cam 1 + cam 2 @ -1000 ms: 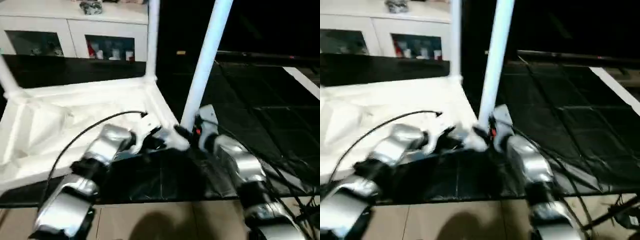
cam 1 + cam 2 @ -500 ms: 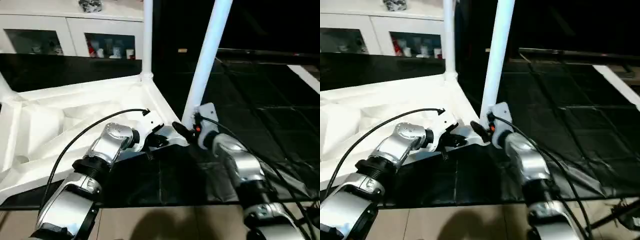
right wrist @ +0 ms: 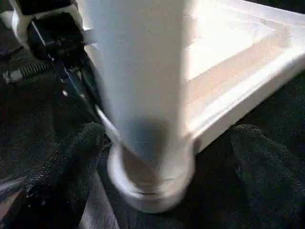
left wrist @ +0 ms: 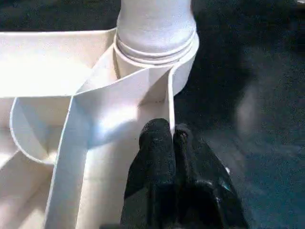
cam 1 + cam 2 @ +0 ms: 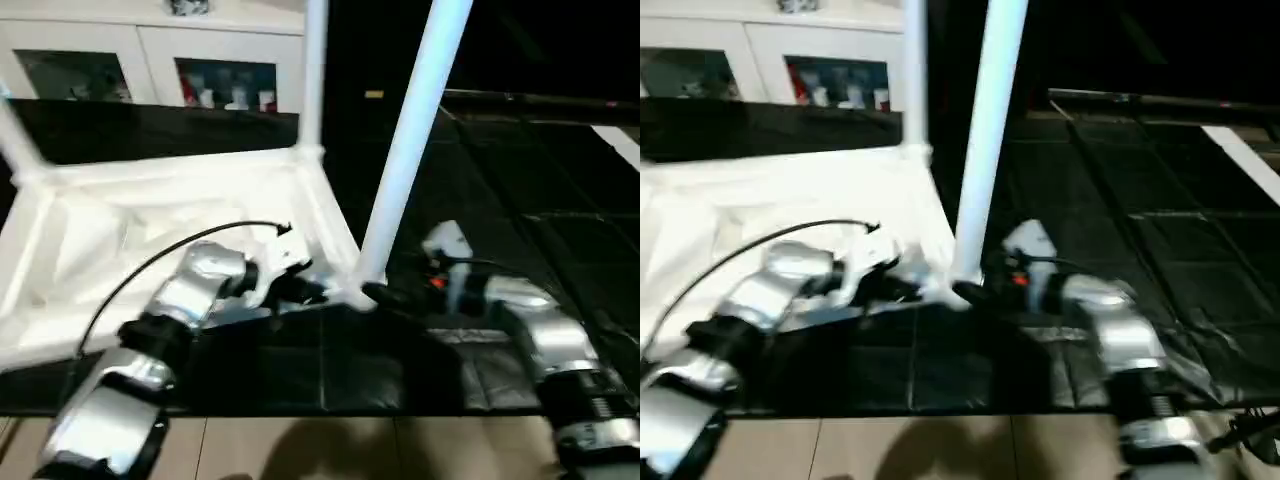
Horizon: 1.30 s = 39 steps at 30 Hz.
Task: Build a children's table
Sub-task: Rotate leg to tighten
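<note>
The left gripper point(image 4: 172, 136) pinches the thin rim wall of the upturned white table top point(image 5: 150, 215) beside its near corner socket point(image 4: 157, 57), while the right gripper point(image 3: 157, 157) sits spread wide, one black finger point(image 3: 62, 171) on each side of the base of the table leg point(image 5: 405, 150) standing in that socket, not touching it. The top lies on a table covered in black sheeting with open sheeting on the robot's right. A second leg point(image 5: 314, 70) stands at the far corner, before a white cabinet with glass doors point(image 5: 150, 70).
</note>
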Tool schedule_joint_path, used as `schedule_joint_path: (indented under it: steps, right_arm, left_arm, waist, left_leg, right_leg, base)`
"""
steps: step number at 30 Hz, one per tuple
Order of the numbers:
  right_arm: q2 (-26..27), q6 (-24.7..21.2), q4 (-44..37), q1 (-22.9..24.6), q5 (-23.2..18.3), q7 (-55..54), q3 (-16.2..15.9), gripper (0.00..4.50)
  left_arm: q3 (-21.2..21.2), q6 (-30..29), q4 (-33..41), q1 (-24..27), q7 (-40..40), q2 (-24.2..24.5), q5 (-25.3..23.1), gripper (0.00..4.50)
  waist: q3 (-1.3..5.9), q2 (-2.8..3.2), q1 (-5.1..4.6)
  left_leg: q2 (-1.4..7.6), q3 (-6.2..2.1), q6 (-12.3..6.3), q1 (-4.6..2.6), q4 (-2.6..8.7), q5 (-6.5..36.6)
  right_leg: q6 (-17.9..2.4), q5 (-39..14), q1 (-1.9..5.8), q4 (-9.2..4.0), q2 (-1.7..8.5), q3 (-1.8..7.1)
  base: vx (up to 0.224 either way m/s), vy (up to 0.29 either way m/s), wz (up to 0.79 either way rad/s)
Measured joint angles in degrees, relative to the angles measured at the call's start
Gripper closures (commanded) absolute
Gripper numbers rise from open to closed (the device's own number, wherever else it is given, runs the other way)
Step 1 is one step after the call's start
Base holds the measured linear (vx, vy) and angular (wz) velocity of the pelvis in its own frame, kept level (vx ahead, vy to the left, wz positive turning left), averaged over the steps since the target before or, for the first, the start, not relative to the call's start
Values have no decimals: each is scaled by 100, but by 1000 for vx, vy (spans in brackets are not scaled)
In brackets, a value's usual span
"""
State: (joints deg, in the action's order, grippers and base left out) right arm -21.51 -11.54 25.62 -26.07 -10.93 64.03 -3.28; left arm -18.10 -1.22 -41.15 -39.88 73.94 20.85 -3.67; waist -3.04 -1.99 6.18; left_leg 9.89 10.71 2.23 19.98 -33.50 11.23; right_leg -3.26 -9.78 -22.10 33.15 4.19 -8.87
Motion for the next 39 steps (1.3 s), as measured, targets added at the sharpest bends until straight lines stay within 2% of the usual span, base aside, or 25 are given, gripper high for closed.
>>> schedule_joint_path:
  steps: [7, 9, 14, 15, 18, 20, 23, 24, 26, 28, 29, 35, 39]
  right_arm:
    - [-213, 179, 39, -96, -166, 1215, -418, 8]
    - [-224, 199, 48, -114, -189, 1482, -517, 34]
    - [-201, 214, 274, -238, -183, 1745, -677, 59]
    - [-196, 214, 297, -280, -183, 1810, -710, 80]
    - [-164, 212, 381, -322, -189, 1944, -802, 88]
    - [-160, 205, 431, -321, -189, 2034, -847, 116]
    - [-160, 196, 457, -325, -197, 2136, -848, 127]
    - [-160, 189, 478, -327, -199, 2163, -852, 149]
    - [-159, 174, 500, -327, -202, 2233, -855, 165]
    - [-158, 172, 500, -327, -207, 2274, -859, 168]
    - [-157, 171, 500, -326, -218, 2280, -863, 192]
    - [-150, 213, 497, -327, -236, 2277, -865, 229]
    - [-137, 188, 447, -302, -236, 2243, -847, 236]
  left_arm:
    - [-200, 384, 213, 144, 667, 161, 41, 450]
    - [-257, 416, 285, 170, 792, 189, 59, 450]
    - [-437, 527, 490, 224, 992, 263, 53, 450]
    - [-441, 540, 501, 230, 1010, 269, 51, 450]
    - [-454, 553, 540, 240, 1029, 274, 44, 450]
    - [-466, 561, 564, 250, 1060, 287, 44, 450]
    - [-479, 572, 615, 273, 1071, 313, 46, 450]
    - [-483, 585, 623, 279, 1071, 319, 48, 450]
    - [-487, 609, 624, 283, 1072, 323, 48, 450]
    - [-488, 614, 624, 284, 1071, 325, 46, 450]
    - [-488, 616, 624, 284, 1071, 325, 45, 450]
    - [-489, 632, 624, 284, 1070, 330, 46, 450]
    - [-484, 630, 624, 284, 1062, 331, 46, 450]
  waist:
    - [0, -1, 121]
    - [1, -1, 156]
    - [0, -17, 232]
    - [0, -17, 232]
    - [3, -23, 233]
    - [2, -23, 233]
    - [3, -23, 233]
    - [3, -23, 233]
    - [3, -23, 233]
    - [3, -23, 233]
    - [3, -23, 233]
    - [3, -24, 232]
    - [3, -23, 231]
  left_leg:
    - [4, 23, 25, 3, -11, 17]
    - [8, 31, 24, 3, -11, 18]
    - [18, 50, 24, 4, -15, 16]
    - [18, 55, 24, 5, -17, 16]
    - [18, 56, 23, 8, -19, 17]
    - [18, 56, 23, 9, -19, 17]
    - [19, 56, 23, 9, -18, 17]
    - [19, 56, 23, 9, -18, 17]
    - [19, 56, 23, 9, -20, 17]
    - [19, 56, 23, 9, -21, 17]
    - [19, 56, 23, 9, -21, 17]
    - [19, 56, 23, 8, -22, 17]
    - [19, 56, 23, 6, -27, 17]
  right_leg:
    - [1, 2, 6, 0, 9, 4]
    - [1, 2, 6, 1, 10, 5]
    - [7, -1, 6, 7, 13, 6]
    - [7, -1, 6, 7, 14, 7]
    - [8, -2, 7, 7, 15, 8]
    - [8, -2, 7, 7, 15, 8]
    - [11, -3, 7, 9, 15, 7]
    - [11, -4, 7, 9, 15, 7]
    - [12, -4, 7, 9, 15, 8]
    - [12, -4, 7, 9, 15, 8]
    - [12, -4, 7, 10, 15, 8]
    - [13, -4, 7, 13, 15, 7]
    - [14, -5, 7, 21, 15, 9]
  base:
    - [0, 0, 0]
    - [0, 0, 0]
    - [0, 0, 0]
    - [0, 0, 0]
    - [0, 0, 0]
    - [0, 0, 0]
    - [0, 0, 0]
    - [0, 0, 0]
    - [0, 0, 0]
    - [0, 0, 0]
    - [0, 0, 0]
    - [0, 0, 0]
    - [0, 0, 0]
